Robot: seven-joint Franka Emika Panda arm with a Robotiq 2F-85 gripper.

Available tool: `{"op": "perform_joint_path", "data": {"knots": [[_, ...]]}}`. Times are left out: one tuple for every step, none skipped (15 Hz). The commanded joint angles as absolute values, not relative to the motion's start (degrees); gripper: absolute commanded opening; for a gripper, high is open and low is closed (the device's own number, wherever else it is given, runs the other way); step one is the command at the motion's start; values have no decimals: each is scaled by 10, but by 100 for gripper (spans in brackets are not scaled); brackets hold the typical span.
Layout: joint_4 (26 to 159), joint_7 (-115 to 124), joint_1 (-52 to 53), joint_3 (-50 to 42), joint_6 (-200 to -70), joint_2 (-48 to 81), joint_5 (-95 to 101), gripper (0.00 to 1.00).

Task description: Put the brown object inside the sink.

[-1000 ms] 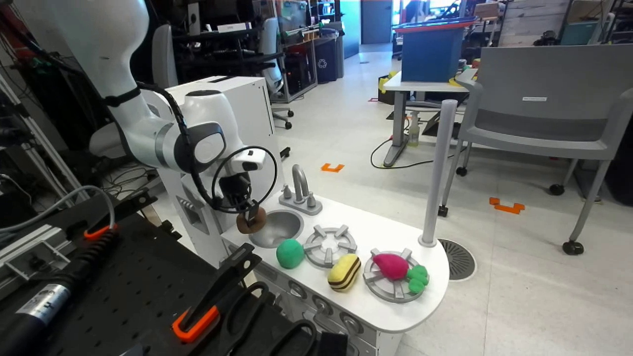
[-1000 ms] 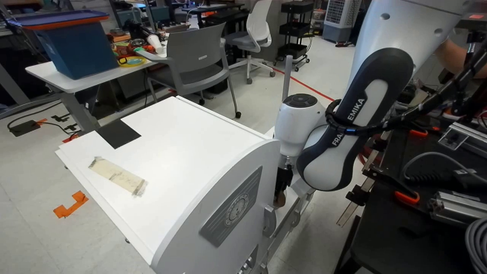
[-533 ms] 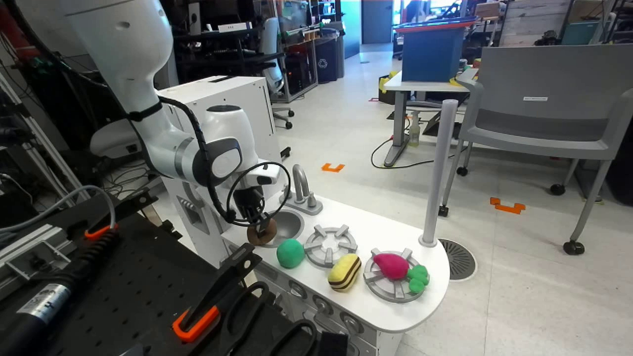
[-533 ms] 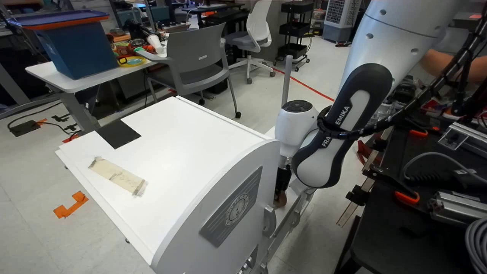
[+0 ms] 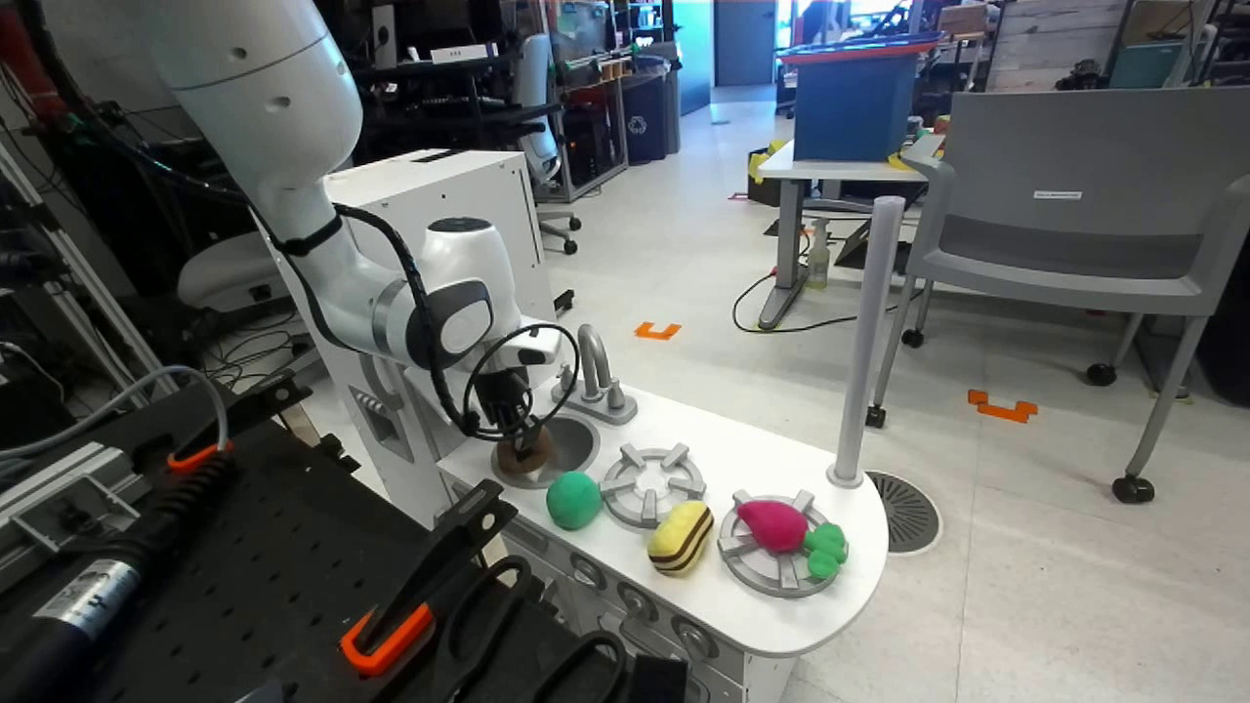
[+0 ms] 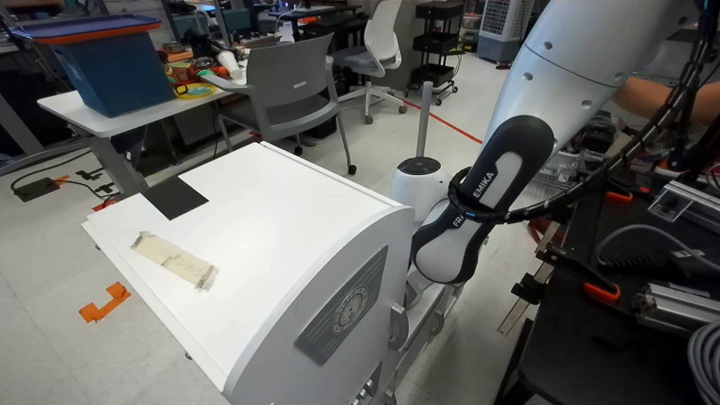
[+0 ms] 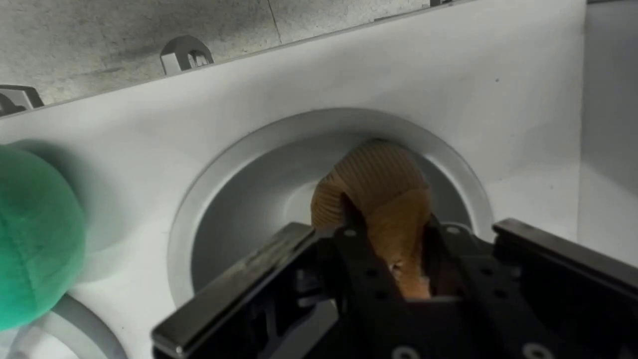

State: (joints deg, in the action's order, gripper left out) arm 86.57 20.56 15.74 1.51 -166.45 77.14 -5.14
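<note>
The brown object [image 5: 520, 460], a rounded lump with a ribbed side, is at the left part of the grey sink [image 5: 578, 444] in an exterior view. In the wrist view the brown object [image 7: 381, 172] lies inside the rim of the sink [image 7: 182, 239]. My gripper [image 7: 391, 227] has a finger on each side of it, pressing in on it. The gripper [image 5: 525, 441] points down over the sink. I cannot tell whether the object touches the sink bottom. In an exterior view the arm [image 6: 450, 242] and the toy kitchen's side hide the sink.
A green ball [image 5: 573, 500] stands beside the sink. A yellow-and-black striped piece [image 5: 681, 537] and a pink item [image 5: 771, 525] with green parts lie farther along the white counter. The grey faucet [image 5: 594, 376] rises behind the sink. A tall white panel [image 6: 332, 315] stands beside the arm.
The arm has moved along the counter toward the sink and lower. The brown object, held in the gripper, went from the sink's near left edge to within its rim.
</note>
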Motion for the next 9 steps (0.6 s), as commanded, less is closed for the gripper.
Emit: {"op": "perform_joint_path", "data": {"knots": [[796, 220, 176, 0, -1666, 823, -69, 52], [784, 224, 178, -4, -1665, 833, -68, 55], [775, 225, 177, -6, -1658, 839, -68, 58], [768, 227, 172, -5, -1646, 844, -70, 64], [766, 229, 166, -2, -1628, 842, -73, 70], [766, 237, 163, -4, -1608, 839, -76, 78], [776, 236, 153, 2, -1575, 824, -80, 85], [780, 237, 145, 6, -1551, 817, -84, 93], [808, 239, 134, 10, -1514, 786, -79, 98]]}}
